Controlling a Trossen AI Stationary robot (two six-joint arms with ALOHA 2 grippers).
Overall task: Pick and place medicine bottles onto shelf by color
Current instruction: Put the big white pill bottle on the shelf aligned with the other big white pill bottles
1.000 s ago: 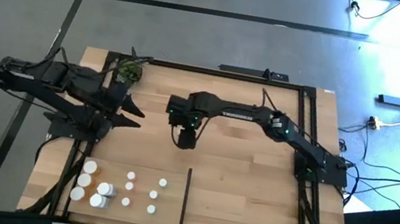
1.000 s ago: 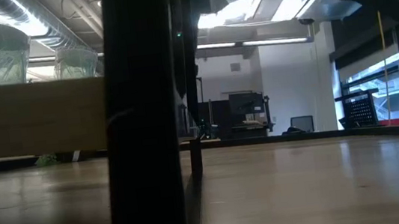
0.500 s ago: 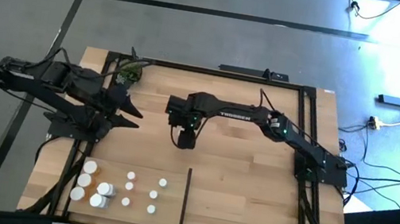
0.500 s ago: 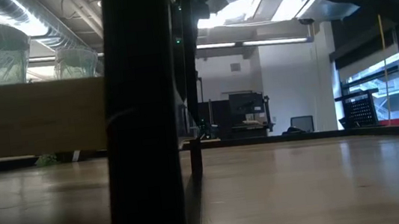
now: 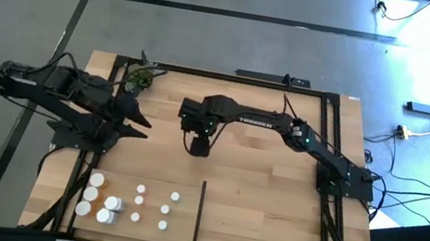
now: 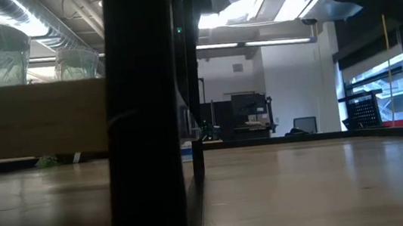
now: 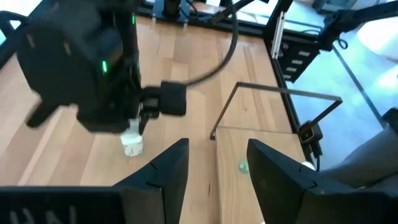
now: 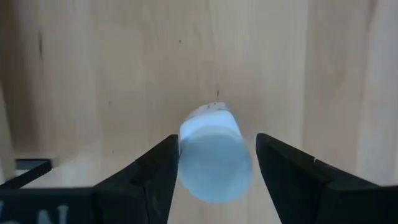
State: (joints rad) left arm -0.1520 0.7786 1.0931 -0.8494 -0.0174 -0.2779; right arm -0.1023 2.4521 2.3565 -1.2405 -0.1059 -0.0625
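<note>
No label or lettering can be read on any bottle. The right end effector (image 8: 211,162) hangs over the middle of the pale, straight-grained plank tabletop (image 5: 263,197), its dark matte fingers (image 8: 155,168) spread to either side of a small round white bottle (image 8: 214,155) with a smooth white cap; a gap shows on each side, so the bottle stands ungripped between them. The left end effector (image 5: 138,122) waits near the tabletop's left edge, fingers parted and empty, beside a small green plant (image 5: 138,79). The other medicine bottles (image 5: 128,202), white-capped cylinders, several orange-bodied, cluster at the near left corner, left of the thin black divider strip (image 5: 199,215).
</note>
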